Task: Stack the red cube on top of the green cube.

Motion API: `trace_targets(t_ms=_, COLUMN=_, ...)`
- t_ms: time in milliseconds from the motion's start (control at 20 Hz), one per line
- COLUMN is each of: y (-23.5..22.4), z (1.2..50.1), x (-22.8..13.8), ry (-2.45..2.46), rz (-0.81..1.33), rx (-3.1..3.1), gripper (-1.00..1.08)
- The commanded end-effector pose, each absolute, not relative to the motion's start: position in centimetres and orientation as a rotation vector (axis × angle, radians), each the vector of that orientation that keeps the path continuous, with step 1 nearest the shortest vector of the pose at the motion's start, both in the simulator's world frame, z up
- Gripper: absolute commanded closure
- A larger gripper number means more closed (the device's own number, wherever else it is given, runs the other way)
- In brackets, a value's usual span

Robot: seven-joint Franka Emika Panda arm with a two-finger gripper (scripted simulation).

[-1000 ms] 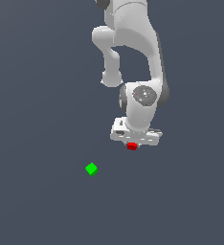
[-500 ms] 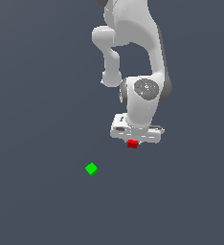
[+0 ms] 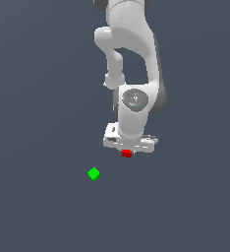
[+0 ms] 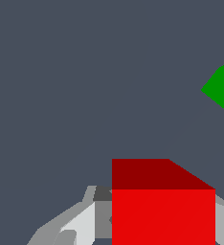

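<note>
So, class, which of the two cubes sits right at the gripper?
The red cube, directly under the gripper; the green cube lies apart on the floor.

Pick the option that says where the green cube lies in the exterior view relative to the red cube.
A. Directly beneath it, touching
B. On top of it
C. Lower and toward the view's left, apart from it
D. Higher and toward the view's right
C: in the exterior view the green cube lies on the floor, lower and to the view's left of the red cube, with bare floor between them; the red cube sits right under the gripper.
</note>
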State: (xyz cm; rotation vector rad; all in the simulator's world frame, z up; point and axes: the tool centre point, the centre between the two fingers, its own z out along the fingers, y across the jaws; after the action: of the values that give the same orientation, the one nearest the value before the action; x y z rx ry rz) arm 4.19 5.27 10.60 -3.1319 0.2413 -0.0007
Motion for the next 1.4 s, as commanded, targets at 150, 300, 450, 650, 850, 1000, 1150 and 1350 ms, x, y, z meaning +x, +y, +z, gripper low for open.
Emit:
trace_targets(t_ms=150, y=0.9, z=9.3, x=6.2, ry=0.242, rz=-0.001, rx=-3.132, gripper=1.08)
trace_targets(t_ms=300, y=-1.7, z=8.5, x=7.5, ry=0.242, rz=-0.001, rx=-3.132, gripper=1.08)
trace_targets(t_ms=450, y=-4.2, z=7.7, x=8.7, ry=0.242, rz=-0.001, rx=-3.132, gripper=1.08)
trace_targets(t_ms=650, y=-6.6, z=7.0, x=9.9, ry=0.242, rz=0.0, rx=-3.132, gripper=1.08)
trace_targets(t_ms=850, y=-8.1, z=6.5, x=10.7, ry=0.242, rz=0.0, rx=-3.132, gripper=1.08)
trace_targets(t_ms=1000, y=-8.8, z=6.3, x=11.2, ry=0.242, rz=0.0, rx=-3.132, gripper=1.08)
trace_targets(t_ms=1150, y=-9.2, z=6.2, x=11.4, ry=0.243, rz=0.0, rx=-3.132, gripper=1.08)
trace_targets(t_ms=1350, y=-9.3, z=6.1, x=11.5, ry=0.243, rz=0.0, rx=-3.132, gripper=1.08)
